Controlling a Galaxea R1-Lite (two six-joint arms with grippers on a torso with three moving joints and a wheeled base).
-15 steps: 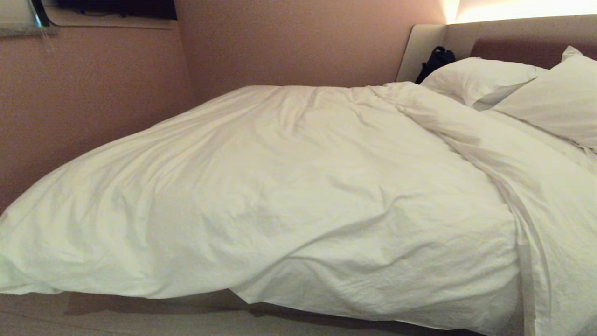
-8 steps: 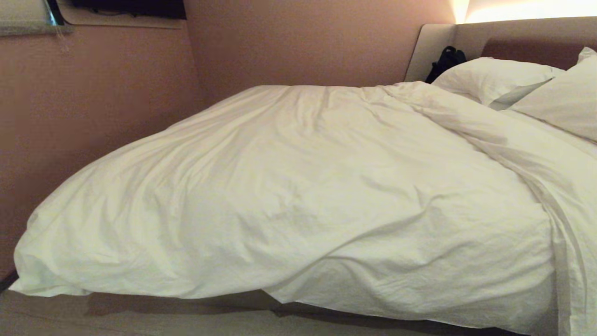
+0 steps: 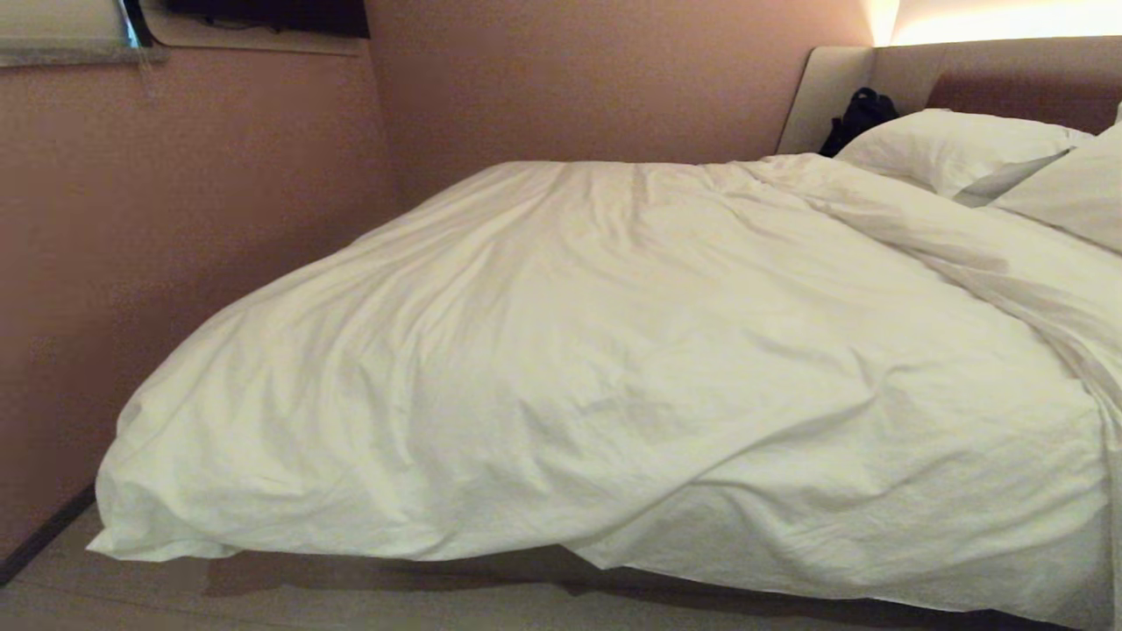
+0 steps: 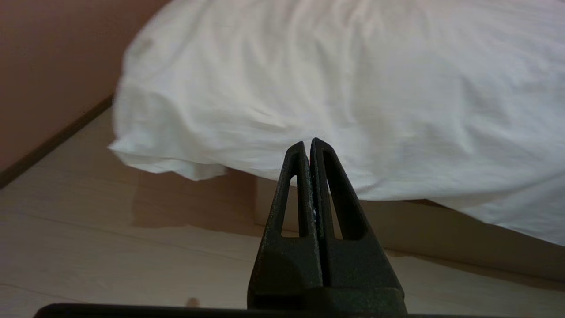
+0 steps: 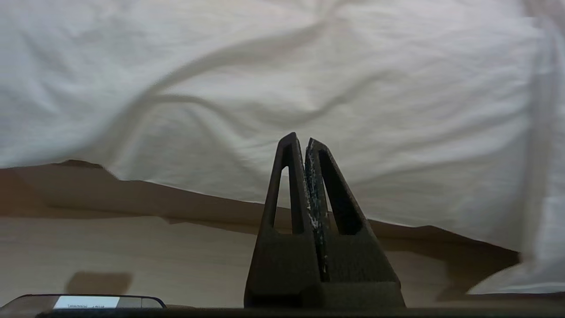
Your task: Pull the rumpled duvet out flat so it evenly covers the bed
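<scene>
The white, wrinkled duvet point(image 3: 614, 350) lies spread over the bed, whose beige and maroon headboard point(image 3: 999, 79) shows at the far right. One puffy corner point(image 3: 149, 517) overhangs the foot end near the wall. The duvet's near edge point(image 4: 397, 132) hangs over the grey-beige base point(image 4: 441, 234). Neither arm shows in the head view. My left gripper point(image 4: 307, 143) is shut and empty, held short of the hanging edge, above the floor. My right gripper point(image 5: 300, 140) is shut and empty too, facing the duvet point(image 5: 282, 79) further along the side.
Two white pillows point(image 3: 955, 149) lean at the headboard, with a black bag point(image 3: 857, 118) behind them. A pinkish wall point(image 3: 175, 228) runs close along the bed's foot end and far side. Pale wood floor point(image 4: 110, 247) lies between me and the bed.
The whole head view has shifted to the right, so the camera has turned left; the duvet's foot-end corner and the wall's skirting now show. The duvet itself has not moved.
</scene>
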